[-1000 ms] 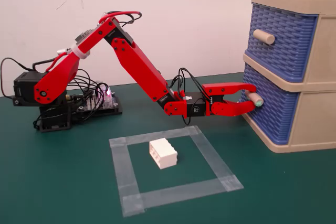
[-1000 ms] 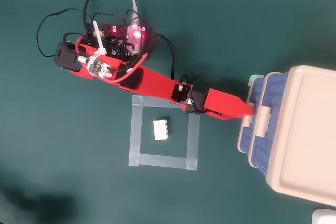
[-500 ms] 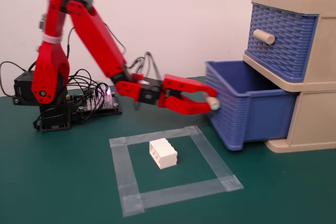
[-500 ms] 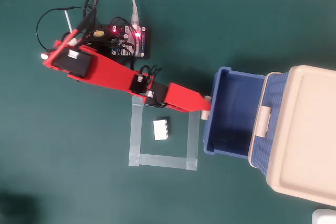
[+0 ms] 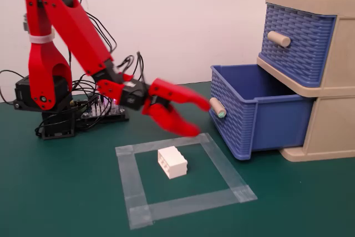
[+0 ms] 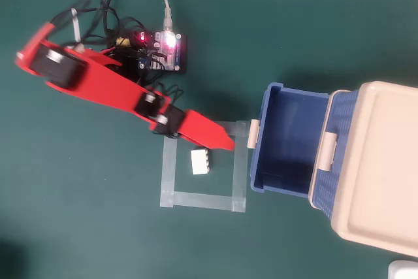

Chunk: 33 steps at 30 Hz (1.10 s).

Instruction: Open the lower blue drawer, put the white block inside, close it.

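The lower blue drawer [image 5: 260, 117] stands pulled far out of the beige cabinet [image 5: 333, 120], and its inside looks empty in the overhead view [image 6: 258, 161]. Its green-tipped peg handle [image 5: 217, 107] lies along the drawer's front. The white block [image 5: 172, 162] lies inside a square of clear tape [image 5: 222, 165], dimpled side toward the fixed camera; from above the block [image 6: 200, 161] sits near the square's middle. My red gripper [image 5: 198, 118] hangs open and empty, left of the handle and apart from it. In the overhead view the gripper [image 6: 227, 145] is above the square's top right corner, just beside the block.
The upper blue drawer [image 5: 297, 43] is shut, its beige handle [image 5: 279, 38] sticking out. The arm's base, a lit controller board [image 6: 163, 50] and loose cables sit at the back left. Green table surface surrounds the tape square.
The gripper pulled the lower drawer out by its handle, then let go, opened and drew back left toward the taped square. The block has not moved.
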Available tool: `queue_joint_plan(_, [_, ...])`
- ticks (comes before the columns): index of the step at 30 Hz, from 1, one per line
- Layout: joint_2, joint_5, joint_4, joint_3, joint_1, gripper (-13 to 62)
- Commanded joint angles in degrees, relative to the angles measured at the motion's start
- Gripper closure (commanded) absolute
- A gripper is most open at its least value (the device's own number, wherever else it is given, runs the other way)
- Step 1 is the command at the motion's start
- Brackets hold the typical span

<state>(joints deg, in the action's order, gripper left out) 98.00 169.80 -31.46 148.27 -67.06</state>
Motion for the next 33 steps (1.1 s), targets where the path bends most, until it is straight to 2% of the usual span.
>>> queue_joint_plan(1, [10.8, -1.8, 8.4, -0.3, 1.1, 15.3])
queue_joint_plan(4, [22.9, -9.7, 34.5, -0.4, 3.3, 15.6])
queue_joint_plan(7, [27.2, -20.2, 63.1, -11.8, 3.8, 15.8])
queue_joint_plan(10, [21.5, -31.9, 85.9, -29.0, 5.3, 15.8])
queue_joint_plan(12, [12.4, -41.5, 99.1, -42.6, 6.6, 15.8])
queue_joint_plan(15, [3.3, -46.1, 109.0, -53.8, 8.2, 16.0])
queue_joint_plan(22, [-3.9, -51.0, 103.2, -55.5, 13.2, 16.4])
queue_joint_plan(33, [-14.9, -50.4, 89.2, -55.2, 14.6, 17.5])
